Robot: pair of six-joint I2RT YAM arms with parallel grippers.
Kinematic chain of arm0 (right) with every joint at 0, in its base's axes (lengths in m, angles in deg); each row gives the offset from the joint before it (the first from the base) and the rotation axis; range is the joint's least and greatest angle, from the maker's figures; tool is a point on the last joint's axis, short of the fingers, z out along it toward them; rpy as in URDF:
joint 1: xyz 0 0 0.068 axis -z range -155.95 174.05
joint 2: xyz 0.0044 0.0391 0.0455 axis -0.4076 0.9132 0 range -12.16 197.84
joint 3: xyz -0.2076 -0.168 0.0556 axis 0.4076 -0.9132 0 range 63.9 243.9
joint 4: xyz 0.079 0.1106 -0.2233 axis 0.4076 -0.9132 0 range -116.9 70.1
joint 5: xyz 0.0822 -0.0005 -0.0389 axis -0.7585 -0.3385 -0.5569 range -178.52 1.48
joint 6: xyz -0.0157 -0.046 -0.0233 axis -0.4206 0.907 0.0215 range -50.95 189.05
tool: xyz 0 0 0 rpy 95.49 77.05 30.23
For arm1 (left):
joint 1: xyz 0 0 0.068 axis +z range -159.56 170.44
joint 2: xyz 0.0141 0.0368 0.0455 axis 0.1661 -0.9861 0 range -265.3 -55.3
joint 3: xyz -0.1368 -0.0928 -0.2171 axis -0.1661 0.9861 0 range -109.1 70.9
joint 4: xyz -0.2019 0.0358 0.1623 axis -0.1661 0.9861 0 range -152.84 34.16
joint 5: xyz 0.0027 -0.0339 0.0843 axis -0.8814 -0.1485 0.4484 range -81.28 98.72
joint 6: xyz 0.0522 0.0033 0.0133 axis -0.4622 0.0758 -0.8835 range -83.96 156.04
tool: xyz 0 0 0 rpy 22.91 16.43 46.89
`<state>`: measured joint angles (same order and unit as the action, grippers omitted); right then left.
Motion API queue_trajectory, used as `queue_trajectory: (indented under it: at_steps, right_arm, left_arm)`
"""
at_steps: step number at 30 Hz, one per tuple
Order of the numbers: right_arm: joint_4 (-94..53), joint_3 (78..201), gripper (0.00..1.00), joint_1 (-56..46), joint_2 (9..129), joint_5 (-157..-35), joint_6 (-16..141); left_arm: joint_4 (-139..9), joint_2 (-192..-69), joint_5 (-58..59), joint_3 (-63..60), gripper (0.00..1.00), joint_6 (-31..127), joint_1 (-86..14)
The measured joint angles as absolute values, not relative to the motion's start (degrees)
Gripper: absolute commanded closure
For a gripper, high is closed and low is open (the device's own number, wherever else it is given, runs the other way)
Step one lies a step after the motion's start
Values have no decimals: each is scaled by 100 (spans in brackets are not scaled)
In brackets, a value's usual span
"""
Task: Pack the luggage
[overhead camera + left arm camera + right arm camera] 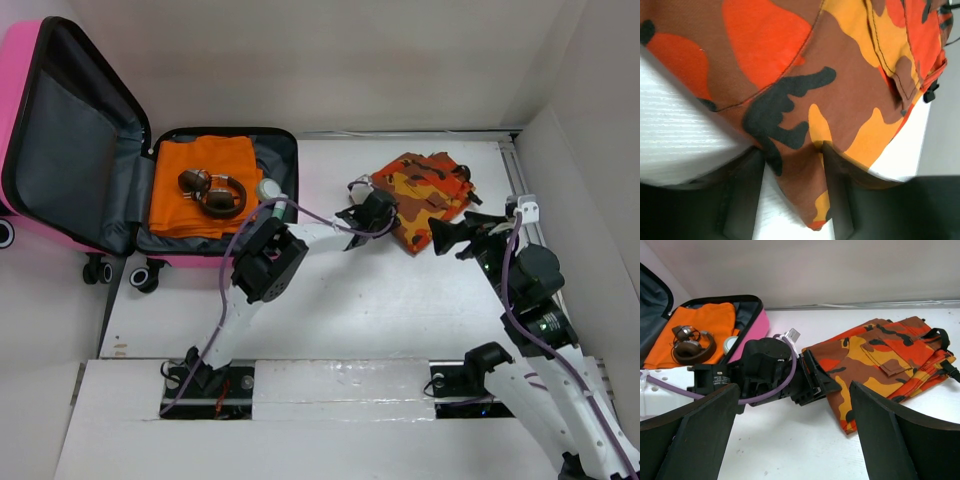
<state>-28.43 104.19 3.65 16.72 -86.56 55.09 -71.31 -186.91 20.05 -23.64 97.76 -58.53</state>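
The luggage (pixel 15 100), a hot-pink suitcase with dark grey lining, lies open at the far left with its lid propped up. It also shows in the right wrist view (pixel 751 332). Inside are a folded orange cloth (pixel 215 155), brown headphones (pixel 213 193) and a small round pale item (pixel 268 188). An orange camouflage garment (pixel 425 190) lies folded on the table to the right. My left gripper (pixel 388 215) is open at its left edge. The jaws straddle a near corner of the fabric (pixel 840 90) without pinching it. My right gripper (pixel 455 228) is wide open and empty by the garment's near right side.
White walls close the table in at the back and right. The suitcase's black wheels (pixel 145 275) stand at its near edge. The left arm with its purple cable (pixel 785 385) stretches across between the suitcase and the garment (pixel 880 355).
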Motion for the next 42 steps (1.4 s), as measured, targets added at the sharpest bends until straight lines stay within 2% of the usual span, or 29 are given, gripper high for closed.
queue_trajectory:
  at_steps: [1,3,8,15,19,24,28,33,37,42]
  right_arm:
    - [-2843,10419,4,365,1670,-8665,5509]
    - [-2843,10419,4,365,1663,-8683,5509]
    - [-2841,10419,4,365,1548,-8687,5509]
    - [-2839,10419,4,365,1508,-8694,5509]
    - [-2841,10419,4,365,1508,-8715,5509]
    - [-2841,10419,4,365,1508,-8755,5509]
    - [-2841,10419,4,365,1508,-8790,5509]
    - [-2839,10417,4,321,1475,-8803,5509]
    - [-2839,10417,4,299,1471,-8790,5509]
    - [-2841,10417,4,297,1482,-8790,5509]
  left_arm:
    - [-7131,-18700,1959,-2362,74,9828,-5827]
    - [-7360,-18739,1670,-2246,100,9902,-5702]
    - [-8141,-18895,866,-2048,100,9939,-5206]
    - [-8042,-18750,610,-2065,100,8923,-4985]
    - [-7358,-18158,337,-2063,100,8086,-4883]
    - [-6213,-16764,608,-2082,100,7078,-4452]
    - [-5938,-15459,759,-1822,100,6748,-3554]
    - [-6040,-14222,860,-657,100,6823,-1726]
    - [-6007,-14174,796,241,100,6995,-791]
    - [-5721,-14193,1117,453,100,6949,-304]
